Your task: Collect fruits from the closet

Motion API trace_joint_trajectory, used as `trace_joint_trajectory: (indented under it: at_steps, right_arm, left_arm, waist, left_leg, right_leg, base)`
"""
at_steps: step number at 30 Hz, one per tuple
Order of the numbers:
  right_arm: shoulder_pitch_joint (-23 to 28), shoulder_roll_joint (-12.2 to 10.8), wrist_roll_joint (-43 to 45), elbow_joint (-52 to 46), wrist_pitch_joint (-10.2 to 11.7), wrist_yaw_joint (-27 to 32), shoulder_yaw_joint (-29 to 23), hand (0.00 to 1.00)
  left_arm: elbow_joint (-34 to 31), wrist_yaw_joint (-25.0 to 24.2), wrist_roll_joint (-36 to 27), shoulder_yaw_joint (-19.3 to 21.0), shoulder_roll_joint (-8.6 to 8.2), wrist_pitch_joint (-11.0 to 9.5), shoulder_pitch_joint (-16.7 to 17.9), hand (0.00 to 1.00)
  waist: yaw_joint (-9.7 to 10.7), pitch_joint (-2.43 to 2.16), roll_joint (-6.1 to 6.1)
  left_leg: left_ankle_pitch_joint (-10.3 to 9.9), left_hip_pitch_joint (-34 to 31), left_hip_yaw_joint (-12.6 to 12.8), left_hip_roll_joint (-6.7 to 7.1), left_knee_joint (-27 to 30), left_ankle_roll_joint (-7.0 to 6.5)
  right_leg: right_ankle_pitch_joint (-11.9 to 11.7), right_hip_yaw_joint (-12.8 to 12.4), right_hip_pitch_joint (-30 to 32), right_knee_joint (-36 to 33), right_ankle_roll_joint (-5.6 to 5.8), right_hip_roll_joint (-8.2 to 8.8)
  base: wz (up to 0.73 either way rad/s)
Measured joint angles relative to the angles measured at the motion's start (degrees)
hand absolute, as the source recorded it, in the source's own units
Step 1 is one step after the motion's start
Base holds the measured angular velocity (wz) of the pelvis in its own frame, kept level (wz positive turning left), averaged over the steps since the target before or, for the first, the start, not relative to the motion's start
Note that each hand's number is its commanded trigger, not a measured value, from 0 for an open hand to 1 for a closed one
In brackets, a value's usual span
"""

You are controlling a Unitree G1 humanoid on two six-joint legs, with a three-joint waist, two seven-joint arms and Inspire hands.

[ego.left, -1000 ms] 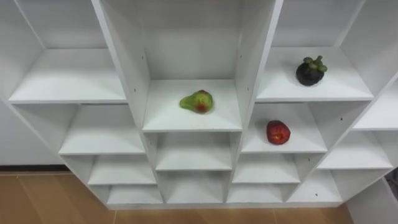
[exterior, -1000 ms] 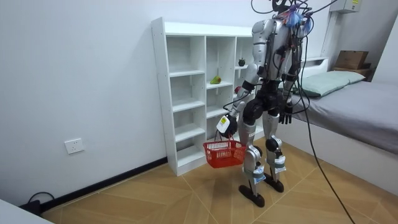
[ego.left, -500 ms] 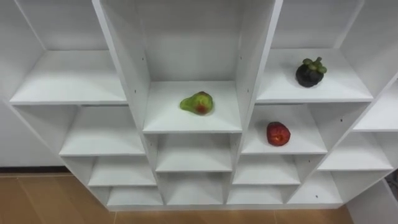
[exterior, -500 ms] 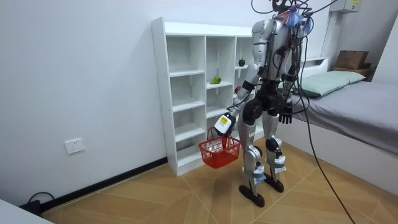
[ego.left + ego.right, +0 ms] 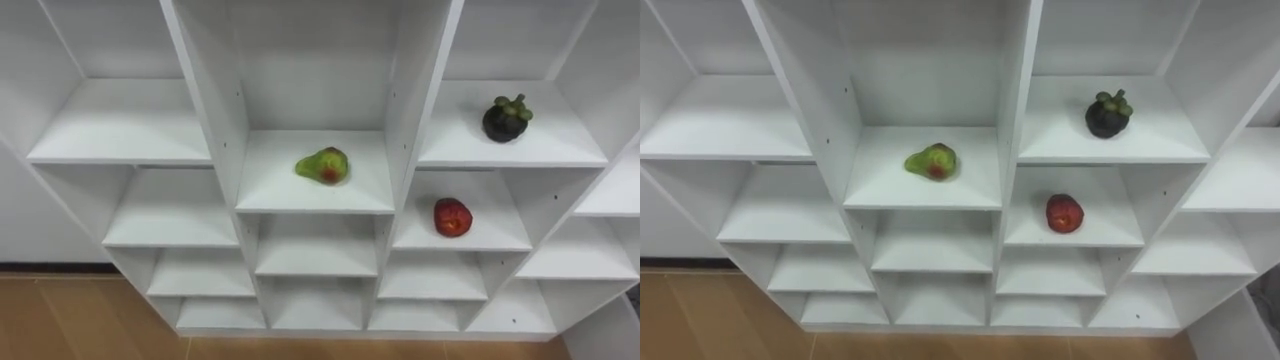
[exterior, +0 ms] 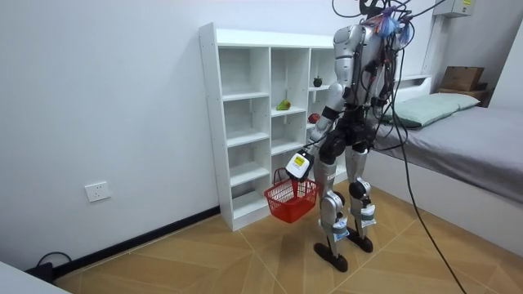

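A white closet [image 5: 315,195] of open compartments stands right in front of me. A green fruit with a red patch [image 5: 322,165] lies on the middle column's shelf. A dark mangosteen [image 5: 507,119] sits on the upper shelf to its right. One shelf below that lies a red apple [image 5: 452,216]. In the room view I stand facing the closet [image 6: 245,122]. A red basket [image 6: 292,198] hangs by its handle from my left hand [image 6: 304,155], low beside my left leg and short of the shelves.
A bed [image 6: 466,135] stands behind me at the room view's right. Wooden floor [image 6: 204,261] stretches before the closet, and a white wall [image 6: 98,106] runs off to the room view's left.
The basket has swung out toward the closet and back a little in my left hand. The eye views have shifted slightly. The fruits lie where they were.
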State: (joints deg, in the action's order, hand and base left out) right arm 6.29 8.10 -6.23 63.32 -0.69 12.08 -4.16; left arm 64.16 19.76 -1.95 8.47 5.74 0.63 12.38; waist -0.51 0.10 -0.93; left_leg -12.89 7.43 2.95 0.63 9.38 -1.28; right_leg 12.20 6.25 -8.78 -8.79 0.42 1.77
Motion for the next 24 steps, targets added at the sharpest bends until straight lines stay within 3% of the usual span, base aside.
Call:
trace_joint_trajectory:
  at_steps: [3, 5, 9, 10, 13, 17, 21, 24]
  right_arm:
    - [-0.1, 0.0, -1.2, -4.8, 1.3, 1.3, 0.0, 0.00]
    - [-1.1, 0.0, -1.4, -6.7, 3.4, 3.1, 0.0, 0.00]
    - [-1.4, -0.1, -2.3, -12.0, 4.5, 5.7, 0.0, 0.00]
    - [-0.3, -0.1, -2.1, -16.3, 4.6, 6.2, 0.1, 0.00]
    - [2.7, -0.2, -0.1, -31.0, 4.8, 7.9, 0.0, 0.00]
    - [8.7, -1.0, 6.8, -51.5, 7.9, 9.5, 0.6, 0.00]
    - [11.7, -1.0, 8.7, -65.4, 8.2, 10.5, 0.7, 0.00]
    - [12.0, -0.7, 9.4, -72.5, 8.3, 11.3, 0.6, 0.00]
  left_arm:
    - [0.0, -0.9, 0.1, 0.0, 0.23, -1.1, 0.0, 1.00]
    - [0.0, -1.6, 0.1, 0.0, 0.42, -1.6, -0.3, 1.00]
    - [0.0, -2.4, 0.5, -0.9, 0.41, -3.0, -0.3, 1.00]
    - [0.0, -2.7, 0.4, -0.9, 0.42, -3.3, -0.2, 1.00]
    - [0.0, -3.2, 0.4, -1.9, 0.43, -3.5, -0.5, 1.00]
    - [0.0, -4.5, 0.3, -3.1, 0.82, -4.5, -0.9, 1.00]
    - [0.1, -5.3, -0.3, -3.1, 0.87, -5.1, -0.4, 1.00]
    - [0.3, -5.7, -0.3, -3.2, 1.14, -5.5, -0.2, 1.00]
  waist:
    - [0.0, -0.06, -0.10]
    - [0.0, -0.29, -0.30]
    - [0.0, -0.38, -0.02]
    - [0.0, -0.16, -0.30]
    - [0.4, -0.08, 0.18]
    - [0.4, -0.05, 0.20]
    - [0.3, 0.00, 0.45]
    - [1.6, 0.05, 0.20]
  left_leg:
    - [0.0, -0.2, 0.1, 0.02, 0.0, 0.00]
    - [0.0, -0.6, 0.2, 0.02, 0.1, -0.01]
    - [0.0, -0.8, 0.5, 0.03, 0.2, -0.01]
    - [0.0, -0.8, 0.5, 0.03, 0.2, -0.01]
    - [0.0, -1.2, 1.7, -0.09, 0.2, -0.01]
    - [0.0, -1.4, 3.0, -0.26, 0.1, -0.01]
    - [0.0, -1.9, 5.0, -0.54, -0.1, -0.01]
    - [0.0, -1.9, 5.3, -0.61, -0.1, -0.02]
  right_leg:
    - [0.0, -0.1, 0.4, -0.1, 0.02, 0.01]
    - [-0.1, -0.4, 0.7, -0.1, 0.01, 0.00]
    - [-0.2, -0.5, 1.2, 0.0, 0.05, 0.03]
    - [-0.2, -0.6, 1.3, 0.0, 0.06, 0.02]
    - [-0.3, -1.1, 2.0, -0.1, 0.07, 0.03]
    - [-0.4, -2.0, 2.7, -0.2, 0.10, -0.14]
    - [-0.7, -4.0, 3.9, -0.9, 0.15, -0.49]
    - [-0.7, -4.5, 4.1, -1.1, 0.16, -0.60]
  base:
    - [0.00]
    - [-0.04]
    - [-0.04]
    - [-0.05]
    - [-0.10]
    - [-0.10]
    - [-0.26]
    - [-0.09]
